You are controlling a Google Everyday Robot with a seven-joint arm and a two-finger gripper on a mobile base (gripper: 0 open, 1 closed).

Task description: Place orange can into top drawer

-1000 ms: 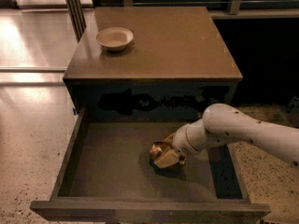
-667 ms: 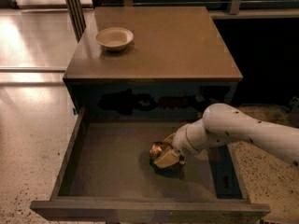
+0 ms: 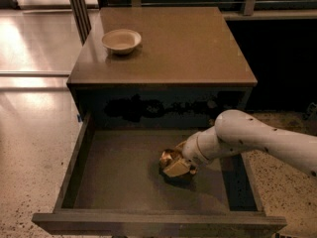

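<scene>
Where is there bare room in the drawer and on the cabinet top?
In the top drawer, the left half is bare, from the left wall to the orange can. Right of centre is crowded: the gripper sits at the can. The cabinet top is bare apart from the bowl at back left.

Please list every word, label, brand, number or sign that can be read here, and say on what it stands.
None can be read.
The orange can, at the pincer inside the top drawer, shows only crumpled metal with dark patches; any print there is illegible.
The bowl and the cabinet top show no writing.
</scene>
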